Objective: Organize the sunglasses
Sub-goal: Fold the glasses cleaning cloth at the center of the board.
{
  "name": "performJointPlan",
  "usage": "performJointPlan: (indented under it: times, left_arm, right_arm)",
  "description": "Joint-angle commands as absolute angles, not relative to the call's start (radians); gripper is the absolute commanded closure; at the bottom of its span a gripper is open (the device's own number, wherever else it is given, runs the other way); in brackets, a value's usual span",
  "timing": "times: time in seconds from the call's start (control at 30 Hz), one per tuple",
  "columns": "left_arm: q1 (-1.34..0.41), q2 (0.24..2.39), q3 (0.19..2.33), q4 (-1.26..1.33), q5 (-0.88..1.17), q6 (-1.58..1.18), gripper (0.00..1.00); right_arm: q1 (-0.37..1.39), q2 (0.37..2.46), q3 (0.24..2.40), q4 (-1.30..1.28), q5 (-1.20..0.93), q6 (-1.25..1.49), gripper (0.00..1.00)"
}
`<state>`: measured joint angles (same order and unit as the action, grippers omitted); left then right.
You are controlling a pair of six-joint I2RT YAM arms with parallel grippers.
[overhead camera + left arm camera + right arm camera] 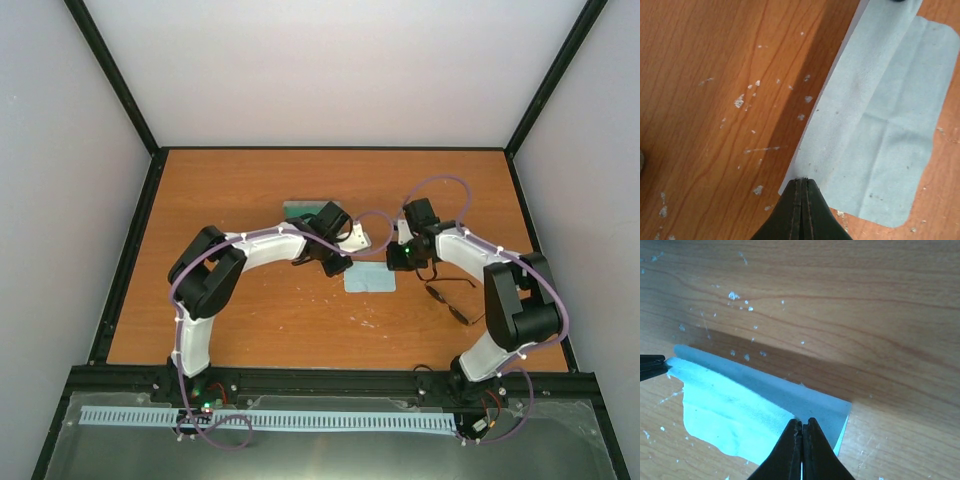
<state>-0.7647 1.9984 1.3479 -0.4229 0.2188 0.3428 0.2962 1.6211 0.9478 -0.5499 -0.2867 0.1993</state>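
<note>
The sunglasses (449,301), thin black wire frame and dark lenses, lie on the wooden table at the right, beside my right arm. Neither gripper touches them. Both grippers hold the pale blue cloth (371,282) at mid-table. My left gripper (803,181) is shut on the cloth (880,130) at its left corner. My right gripper (802,422) is shut on the cloth's (730,405) right edge. The pinched far edge is lifted and folded over. The left gripper's tip (652,366) shows at the left of the right wrist view.
The grey case with green lining (298,209) lies behind the left gripper, partly hidden by the left arm. A black frame (130,250) borders the table. White flecks (739,101) dot the wood.
</note>
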Motion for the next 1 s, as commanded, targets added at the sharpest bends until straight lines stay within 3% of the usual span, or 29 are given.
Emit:
performJointPlan:
  times: [0.0,0.47,0.73,0.97]
  left_arm:
    - [-0.789,1.943,1.341,-0.423,0.235,0.322,1.00]
    - [-0.843,1.922,1.285,-0.414,0.242,0.314,0.99]
    - [-0.845,1.917,1.279,-0.426,0.238,0.313,0.99]
    - [-0.847,1.895,1.249,-0.423,0.242,0.308,0.99]
  right_arm:
    - [0.296,1.580,0.908,-0.526,-0.317,0.213,0.97]
    - [0.303,1.567,0.826,-0.505,-0.350,0.207,0.97]
    - [0.303,1.542,0.796,-0.505,-0.391,0.204,0.84]
    - [0.304,1.513,0.768,-0.511,-0.419,0.201,0.82]
